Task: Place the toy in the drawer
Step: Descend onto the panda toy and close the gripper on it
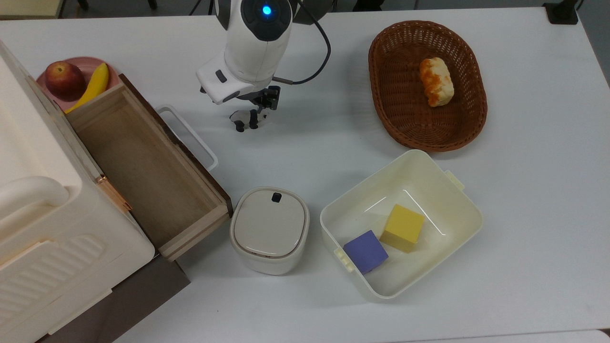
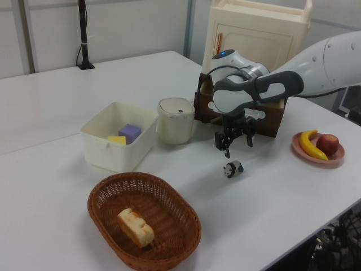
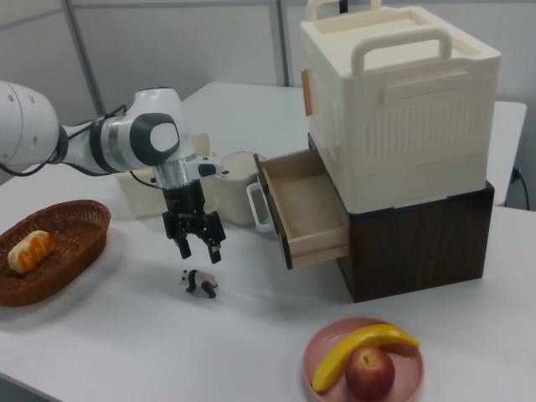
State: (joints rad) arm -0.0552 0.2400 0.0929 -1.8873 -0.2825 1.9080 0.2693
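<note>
White tabletop bears the toy (image 3: 199,282) standing near the pulled-out drawer (image 3: 306,207), just below my spread, empty gripper (image 3: 195,244); I judge it light, rigid, best pinched across its body.

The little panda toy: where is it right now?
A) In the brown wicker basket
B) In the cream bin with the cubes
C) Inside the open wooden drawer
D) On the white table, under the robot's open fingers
D. The panda toy stands on the white table, with the gripper hanging just above it, fingers apart and not touching it. The drawer is pulled open with nothing visible in it.
</note>
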